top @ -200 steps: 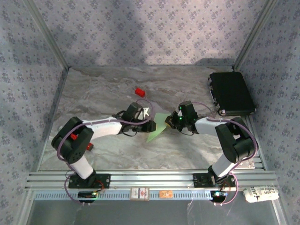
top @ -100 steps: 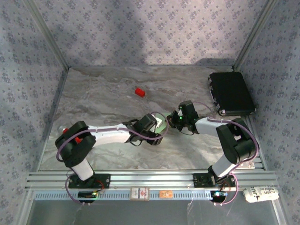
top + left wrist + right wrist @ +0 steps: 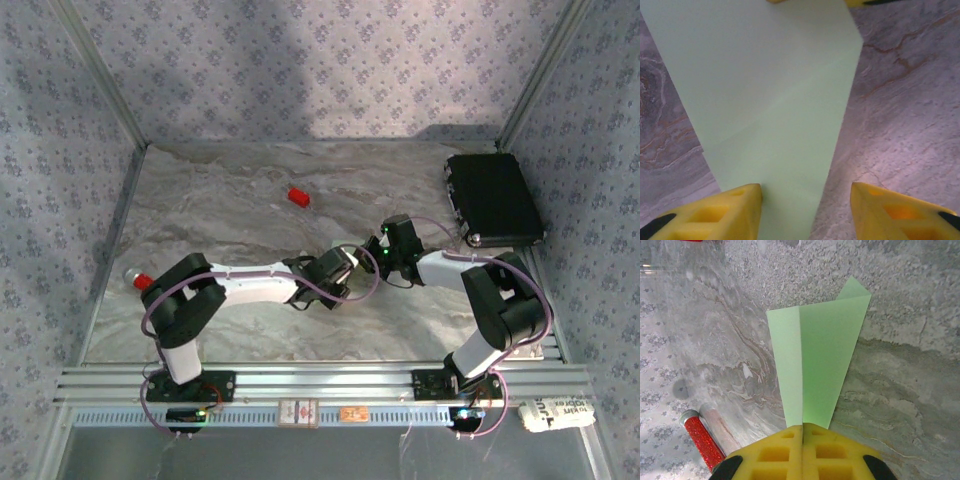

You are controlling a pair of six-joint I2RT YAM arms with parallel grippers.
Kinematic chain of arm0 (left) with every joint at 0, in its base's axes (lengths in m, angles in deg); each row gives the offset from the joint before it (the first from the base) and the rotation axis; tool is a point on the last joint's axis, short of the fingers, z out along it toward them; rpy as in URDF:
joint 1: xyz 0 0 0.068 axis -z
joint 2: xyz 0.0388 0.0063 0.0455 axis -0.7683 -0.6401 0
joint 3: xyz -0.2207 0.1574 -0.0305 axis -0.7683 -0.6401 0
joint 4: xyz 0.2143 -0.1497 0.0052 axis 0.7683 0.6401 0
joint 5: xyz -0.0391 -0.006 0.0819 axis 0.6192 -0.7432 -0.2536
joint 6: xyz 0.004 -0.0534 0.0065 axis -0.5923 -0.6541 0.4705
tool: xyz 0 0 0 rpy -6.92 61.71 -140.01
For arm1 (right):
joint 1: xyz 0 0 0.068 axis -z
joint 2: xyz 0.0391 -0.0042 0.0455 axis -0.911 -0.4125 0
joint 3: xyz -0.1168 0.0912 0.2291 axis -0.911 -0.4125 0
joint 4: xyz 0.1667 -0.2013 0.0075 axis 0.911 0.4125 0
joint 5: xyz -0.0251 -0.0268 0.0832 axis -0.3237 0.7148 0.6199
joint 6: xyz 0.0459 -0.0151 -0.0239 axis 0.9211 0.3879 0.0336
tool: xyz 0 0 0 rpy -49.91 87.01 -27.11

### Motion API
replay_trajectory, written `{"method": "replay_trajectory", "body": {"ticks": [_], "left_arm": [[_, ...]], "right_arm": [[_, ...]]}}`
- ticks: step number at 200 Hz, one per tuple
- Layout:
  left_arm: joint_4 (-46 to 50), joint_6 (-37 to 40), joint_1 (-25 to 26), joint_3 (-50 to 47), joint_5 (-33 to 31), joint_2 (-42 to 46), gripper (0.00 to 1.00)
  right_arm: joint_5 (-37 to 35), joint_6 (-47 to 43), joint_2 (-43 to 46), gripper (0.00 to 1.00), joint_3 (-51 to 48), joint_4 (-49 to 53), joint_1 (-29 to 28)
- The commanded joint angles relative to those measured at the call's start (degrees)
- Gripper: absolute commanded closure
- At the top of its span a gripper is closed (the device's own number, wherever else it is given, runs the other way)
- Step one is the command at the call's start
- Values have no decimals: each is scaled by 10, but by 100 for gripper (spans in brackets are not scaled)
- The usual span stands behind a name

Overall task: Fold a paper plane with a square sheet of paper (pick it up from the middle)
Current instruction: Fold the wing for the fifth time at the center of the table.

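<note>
The square sheet of paper (image 3: 820, 360) is a pale-green folded shape, narrow with a centre crease, lying low over the marble table. My right gripper (image 3: 802, 429) is shut on its narrow end. In the top view that gripper (image 3: 372, 256) sits mid-table, facing left. My left gripper (image 3: 340, 268) reaches in from the left and covers most of the paper there. In the left wrist view the paper (image 3: 765, 100) runs up between the fingers (image 3: 715, 212) of my open left gripper (image 3: 805, 210). The left finger rests at the paper's edge and the right one stands over bare table.
A small red block (image 3: 298, 196) lies behind the grippers, toward the back. A black case (image 3: 493, 198) sits at the back right. A red glittery cylinder (image 3: 702, 440) lies on the table (image 3: 220, 210) far off by the left wall. Patterned walls enclose three sides.
My left arm has stretched further right and its gripper has come down over the paper, hiding it from above. The right gripper has kept its hold and stayed in place.
</note>
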Motion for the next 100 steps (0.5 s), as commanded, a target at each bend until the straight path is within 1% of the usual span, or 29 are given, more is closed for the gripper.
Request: {"method": "replay_trajectory", "body": {"ticks": [1, 43, 100], "left_arm": [[24, 6, 5, 15, -35, -8, 56], [22, 5, 6, 16, -36, -9, 62], [28, 14, 10, 20, -46, -14, 64]], "right_arm": [[-1, 7, 15, 97, 3, 4, 5], [-4, 7, 18, 97, 2, 5, 5], [0, 8, 19, 97, 1, 3, 6]]}}
